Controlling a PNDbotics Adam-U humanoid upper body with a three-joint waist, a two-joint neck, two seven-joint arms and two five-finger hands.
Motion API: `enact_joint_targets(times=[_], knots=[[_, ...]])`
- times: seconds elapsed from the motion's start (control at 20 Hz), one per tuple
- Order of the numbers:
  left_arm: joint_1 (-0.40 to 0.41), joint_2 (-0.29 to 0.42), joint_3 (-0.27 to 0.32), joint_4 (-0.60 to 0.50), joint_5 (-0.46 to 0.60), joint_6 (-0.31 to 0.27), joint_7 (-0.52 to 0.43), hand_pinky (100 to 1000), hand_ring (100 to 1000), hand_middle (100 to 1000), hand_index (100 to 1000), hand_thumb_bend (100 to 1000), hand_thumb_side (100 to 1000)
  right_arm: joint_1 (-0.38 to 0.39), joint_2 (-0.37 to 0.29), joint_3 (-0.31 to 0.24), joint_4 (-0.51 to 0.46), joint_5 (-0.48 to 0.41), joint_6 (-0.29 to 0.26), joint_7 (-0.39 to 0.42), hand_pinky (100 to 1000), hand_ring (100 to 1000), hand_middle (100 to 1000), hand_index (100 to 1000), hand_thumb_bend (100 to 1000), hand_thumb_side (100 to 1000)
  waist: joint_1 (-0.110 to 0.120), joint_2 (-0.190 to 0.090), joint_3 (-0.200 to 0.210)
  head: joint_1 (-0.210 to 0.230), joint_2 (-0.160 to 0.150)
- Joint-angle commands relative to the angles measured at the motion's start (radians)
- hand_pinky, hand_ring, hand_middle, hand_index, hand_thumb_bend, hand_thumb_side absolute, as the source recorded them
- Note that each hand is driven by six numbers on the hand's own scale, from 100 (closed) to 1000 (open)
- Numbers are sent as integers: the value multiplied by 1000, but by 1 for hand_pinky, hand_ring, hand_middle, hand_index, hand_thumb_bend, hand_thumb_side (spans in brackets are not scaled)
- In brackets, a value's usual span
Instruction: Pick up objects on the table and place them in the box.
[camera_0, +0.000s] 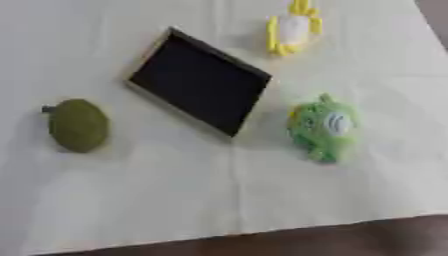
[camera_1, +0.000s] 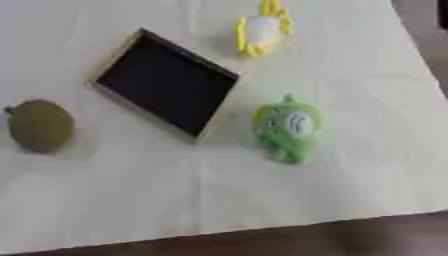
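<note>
A shallow box (camera_0: 199, 81) with a dark inside and tan rim lies tilted near the middle of the table. To its left lies an olive-green round fruit-like object (camera_0: 78, 125) with a short dark stem. To the right of the box lies a fuzzy green plush toy (camera_0: 325, 127) with a white patch. At the far edge, beyond the box, lies a yellow and white plush toy (camera_0: 292, 28). Nothing lies inside the box. Only a bit of the right hand shows, at the upper right edge of the right eye view.
A pale cream cloth (camera_0: 219, 195) covers the table. Its near edge runs along the bottom, with a dark brown surface (camera_0: 332, 242) below it. The cloth's right edge shows at the upper right corner (camera_1: 418, 30).
</note>
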Motion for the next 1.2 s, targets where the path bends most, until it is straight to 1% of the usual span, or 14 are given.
enact_joint_targets(times=[0.05, 0.1, 0.15, 0.35, 0.55, 0.75, 0.9, 1.2], knots=[[-7, 22, 6, -15, -1, 0, -2, 705, 737, 738, 817, 100, 604, -2, -95, 14, 17, 55, -30, -23, 944, 964, 683, 815, 100, 396, -1, -17, 1, 7, -16], [-7, 21, 5, -15, -1, 1, -3, 705, 737, 738, 817, 100, 604, 0, -111, 25, 24, 76, -35, -25, 944, 969, 692, 819, 100, 373, -2, -17, 1, 8, -18], [-8, 22, 4, -15, 0, 1, -4, 705, 737, 738, 817, 100, 605, 2, -126, 36, 31, 99, -40, -24, 943, 976, 712, 827, 100, 316, -2, -18, 2, 9, -20], [-10, 22, 3, -15, 2, 2, -7, 706, 738, 738, 817, 100, 605, 13, -173, 78, 51, 189, -56, -9, 946, 999, 756, 849, 100, 237, -4, -18, 5, 7, -31], [-10, 24, 0, -15, 4, 3, -10, 706, 738, 739, 817, 100, 607, 30, -210, 109, 58, 250, -71, 2, 948, 1000, 775, 859, 100, 211, -7, -18, 6, 9, -31], [-10, 24, -2, -15, 7, 4, -14, 706, 739, 739, 817, 100, 609, 38, -237, 139, 64, 284, -84, 7, 952, 1000, 784, 861, 100, 203, -10, -19, 8, 7, -27], [-11, 23, -4, -15, 9, 5, -17, 706, 739, 739, 817, 100, 610, 33, -242, 164, 73, 297, -88, 27, 958, 1000, 786, 862, 100, 200, -11, -18, 10, 3, -24], [-15, 22, -8, -15, 14, 6, -23, 707, 742, 740, 817, 100, 614, 0, -241, 209, 103, 313, -85, 81, 969, 1000, 801, 871, 100, 198, -10, -15, 14, -5, -25]])
